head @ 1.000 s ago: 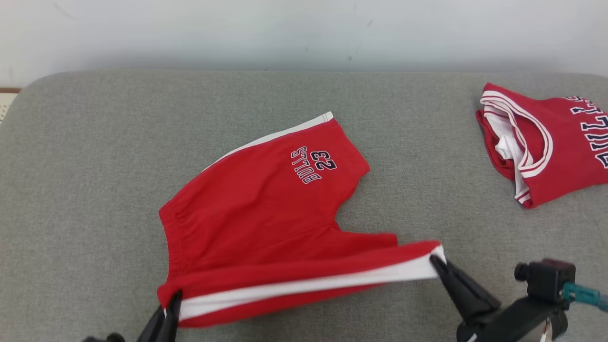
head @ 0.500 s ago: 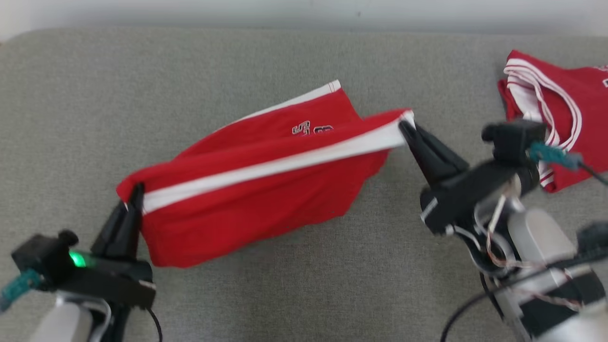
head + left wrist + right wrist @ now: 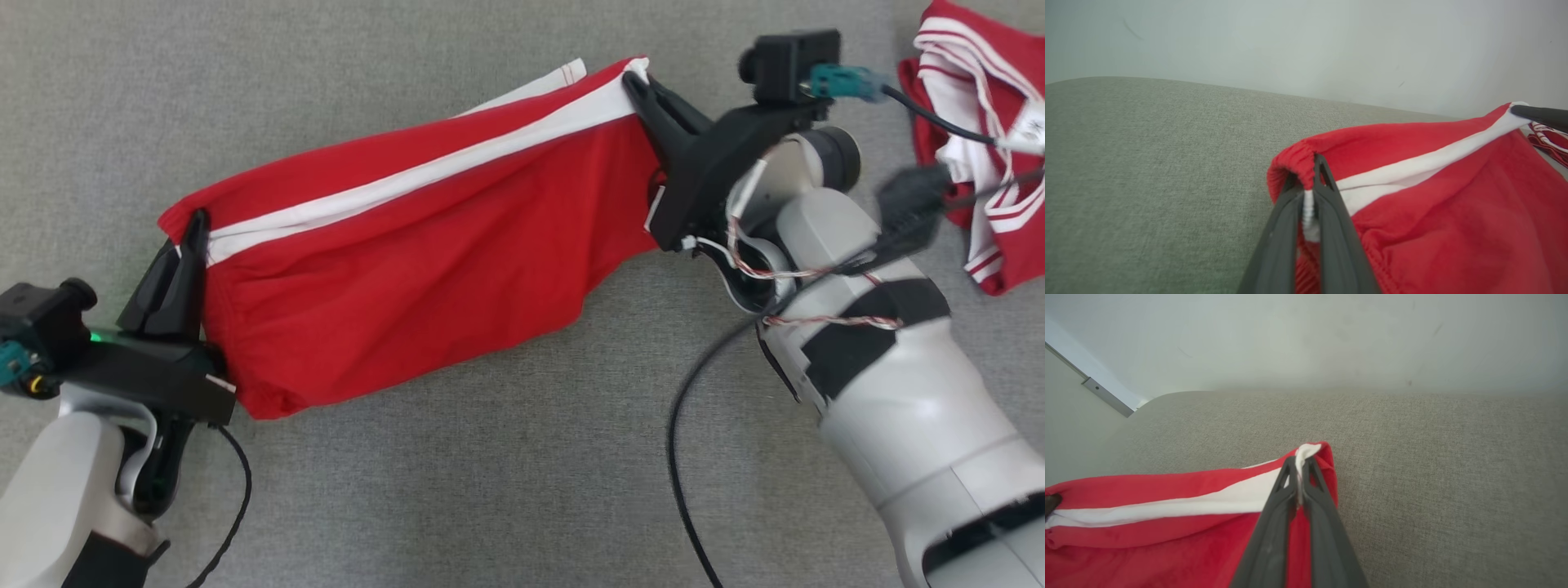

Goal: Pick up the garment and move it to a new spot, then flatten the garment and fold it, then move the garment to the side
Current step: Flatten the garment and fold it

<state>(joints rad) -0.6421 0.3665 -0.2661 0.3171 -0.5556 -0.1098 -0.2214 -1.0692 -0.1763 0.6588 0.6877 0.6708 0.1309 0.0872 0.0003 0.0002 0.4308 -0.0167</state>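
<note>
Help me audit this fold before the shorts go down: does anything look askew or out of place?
Slightly. The red shorts, pinched at the white stripe by the left gripper and right gripper, don't line up: the under leg's white hem pokes out past the held edge by the right gripper.

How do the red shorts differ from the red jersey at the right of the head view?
The shorts are pinched at both ends, by the left gripper and the right gripper, and stretched between them; the jersey lies loose on the grey cushion, ungripped. The shorts carry one broad white stripe; the jersey has thin white-striped trim. Both are red with white.
</note>
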